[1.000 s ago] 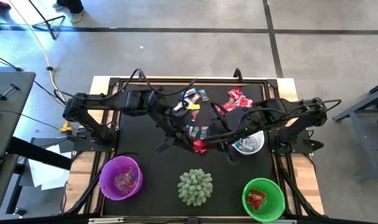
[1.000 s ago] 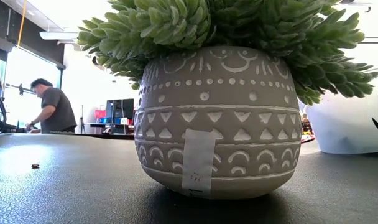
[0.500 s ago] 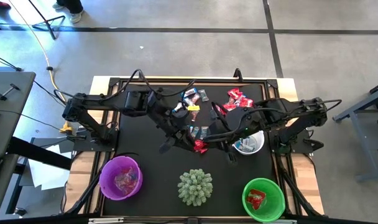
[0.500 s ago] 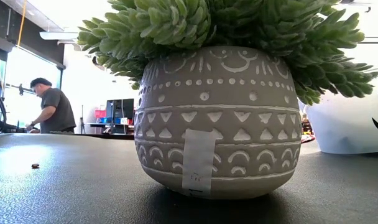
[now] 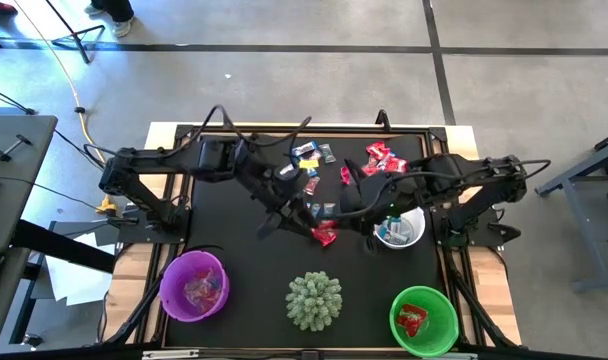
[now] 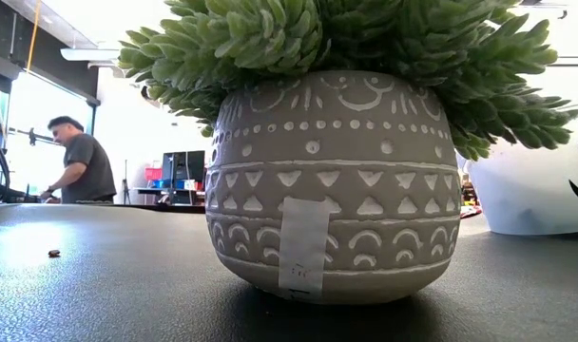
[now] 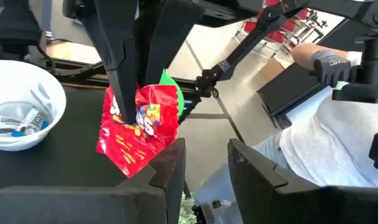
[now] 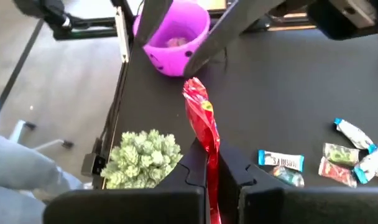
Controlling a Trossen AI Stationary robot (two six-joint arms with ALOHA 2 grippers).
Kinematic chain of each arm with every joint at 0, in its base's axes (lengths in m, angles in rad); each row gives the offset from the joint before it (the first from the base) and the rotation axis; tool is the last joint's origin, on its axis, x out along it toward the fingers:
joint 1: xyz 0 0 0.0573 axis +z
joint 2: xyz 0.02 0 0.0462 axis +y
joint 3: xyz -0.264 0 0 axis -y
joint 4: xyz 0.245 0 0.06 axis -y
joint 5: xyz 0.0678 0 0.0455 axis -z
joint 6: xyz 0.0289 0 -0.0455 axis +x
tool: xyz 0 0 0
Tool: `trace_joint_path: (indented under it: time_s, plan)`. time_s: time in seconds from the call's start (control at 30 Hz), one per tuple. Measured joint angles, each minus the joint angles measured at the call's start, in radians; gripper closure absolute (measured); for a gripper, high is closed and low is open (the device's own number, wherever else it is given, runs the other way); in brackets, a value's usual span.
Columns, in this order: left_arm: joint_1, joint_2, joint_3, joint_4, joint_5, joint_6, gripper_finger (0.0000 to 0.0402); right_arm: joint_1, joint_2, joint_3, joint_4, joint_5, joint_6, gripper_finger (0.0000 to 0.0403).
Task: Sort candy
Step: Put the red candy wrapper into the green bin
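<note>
My right gripper [image 5: 332,228] is shut on a red candy packet [image 7: 138,127] at the table's middle, left of the white bowl [image 5: 399,228]. My left gripper [image 7: 204,174] stands open right beside the packet, which is outside the gap between its fingers. I cannot tell whether one finger touches the packet. More candy lies loose on the mat: a mixed heap [image 5: 309,160] and red ones [image 5: 382,155] at the far side, and a few pieces [image 8: 338,158] near the grippers. My right gripper pinches the red packet's upper part [image 7: 124,109] between its two fingers, which come down at it from above. In the right wrist view the packet [image 8: 204,134] stands edge-on between the fingers and reaches well beyond them. It hangs below the fingers.
A purple bowl [image 5: 194,285] stands near left and a green bowl [image 5: 424,320] near right, both holding candy. A potted spiky plant [image 5: 314,300] sits between them and fills the low view [image 6: 332,180]. The white bowl holds blue-and-white candy. A person [image 6: 80,171] stands beyond the table.
My left arm has shifted a little toward the table's far edge. The red packet stays at about the same spot at my right gripper.
</note>
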Motion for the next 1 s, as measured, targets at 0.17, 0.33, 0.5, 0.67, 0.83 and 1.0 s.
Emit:
trace_joint_path:
  time_s: [0.17,0.33,0.5,0.67,0.83,1.0]
  plan:
    - [0.031,0.000,0.000,-0.060,0.005,0.000,0.0293,-0.016,-0.018,0.000,-0.060,-0.008,0.095,0.0403]
    - [0.058,0.000,0.000,-0.196,0.005,-0.006,0.0293,-0.019,-0.040,0.000,-0.206,-0.016,0.283,0.0403]
    - [0.064,0.000,0.000,-0.276,0.005,0.030,0.0293,0.031,-0.060,0.000,-0.396,-0.025,0.554,0.0403]
    - [0.056,0.000,0.000,-0.345,0.005,0.081,0.0293,0.167,-0.070,-0.011,-0.424,-0.122,0.866,0.0403]
    - [0.056,0.000,0.000,-0.440,0.005,0.155,0.0294,0.344,-0.067,-0.020,-0.436,-0.147,1.209,0.0403]
    - [0.058,0.000,0.000,-0.479,0.000,0.230,0.0295,0.501,-0.067,-0.077,-0.442,-0.146,1.572,0.0403]
